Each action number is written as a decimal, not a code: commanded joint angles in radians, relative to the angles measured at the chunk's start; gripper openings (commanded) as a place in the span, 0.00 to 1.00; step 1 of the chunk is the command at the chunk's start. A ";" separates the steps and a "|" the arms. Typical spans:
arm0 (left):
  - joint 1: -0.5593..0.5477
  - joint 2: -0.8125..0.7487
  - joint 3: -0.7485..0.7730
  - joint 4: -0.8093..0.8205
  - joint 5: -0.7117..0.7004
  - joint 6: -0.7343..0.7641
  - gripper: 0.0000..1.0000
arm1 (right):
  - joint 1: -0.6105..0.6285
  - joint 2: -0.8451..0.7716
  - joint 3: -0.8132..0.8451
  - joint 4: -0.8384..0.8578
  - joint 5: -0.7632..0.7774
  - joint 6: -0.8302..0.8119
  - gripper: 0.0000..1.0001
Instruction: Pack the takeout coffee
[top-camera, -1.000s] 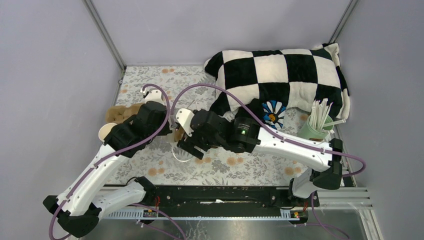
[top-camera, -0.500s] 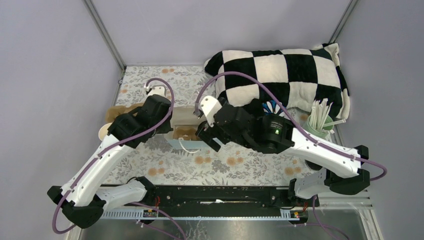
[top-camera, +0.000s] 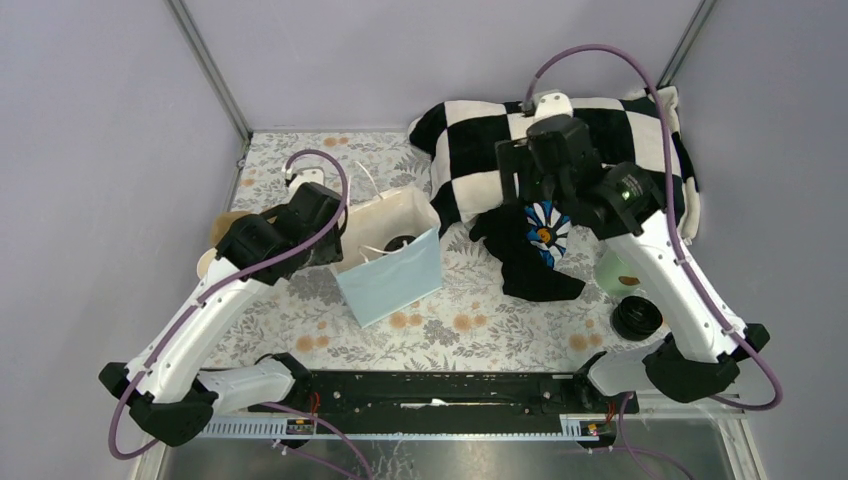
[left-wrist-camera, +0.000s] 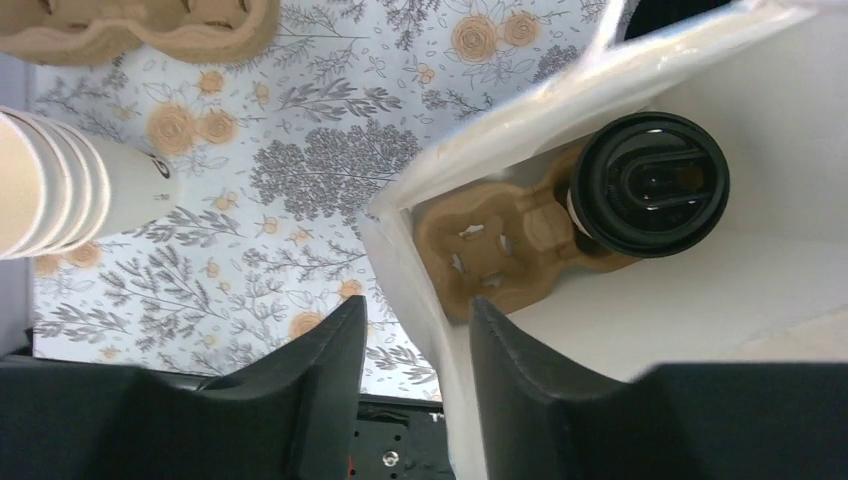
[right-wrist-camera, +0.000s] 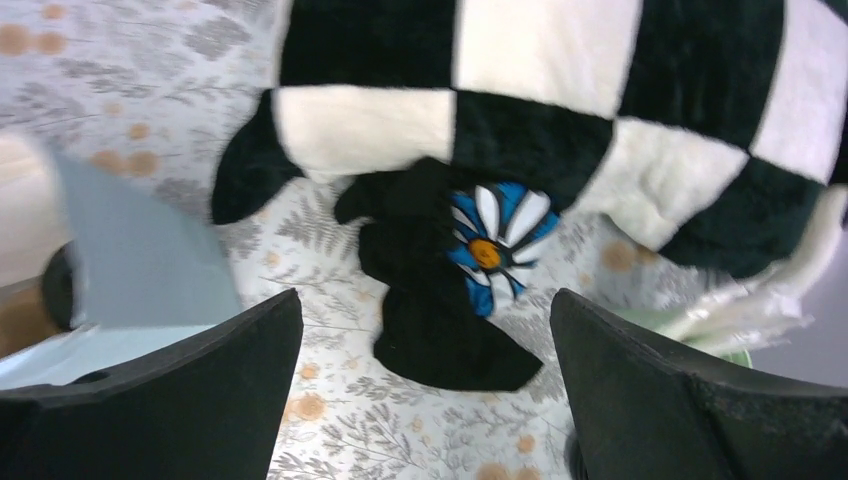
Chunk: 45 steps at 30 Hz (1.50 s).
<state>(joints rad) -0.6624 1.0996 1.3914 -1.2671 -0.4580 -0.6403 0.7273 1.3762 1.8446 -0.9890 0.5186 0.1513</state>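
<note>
Toward the counter's left edge, the lidded takeout coffee (left-wrist-camera: 648, 184) sits in a cardboard carrier (left-wrist-camera: 500, 245) inside the paper bag (top-camera: 390, 280). Left jaws straddle the bag's wall, loosely parted; right jaws gape wide, empty. Probably light and crushable, so grip gently below the lid.

Left arm (top-camera: 215, 310) low, jaws parted — right arm (top-camera: 680, 290) raised, jaws wide.

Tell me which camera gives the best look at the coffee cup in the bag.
The left wrist view: the coffee cup sits sharp, black lid on, in a cardboard carrier inside the bag. The top view shows only a glimpse of its lid. The right wrist view shows nothing sure of it.
</note>
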 joint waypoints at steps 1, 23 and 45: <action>0.001 -0.020 0.055 -0.023 -0.044 -0.008 0.51 | -0.187 0.038 -0.009 -0.134 -0.100 0.062 1.00; 0.002 -0.125 0.270 0.051 0.006 0.232 0.96 | -0.757 0.010 -0.307 -0.025 -0.023 -0.035 0.51; 0.000 -0.115 0.269 0.066 -0.026 0.284 0.99 | -0.796 0.126 -0.359 0.071 -0.009 -0.042 0.23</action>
<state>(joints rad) -0.6624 0.9833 1.6341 -1.2510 -0.4614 -0.3744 -0.0631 1.5036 1.4761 -0.9230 0.4797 0.0986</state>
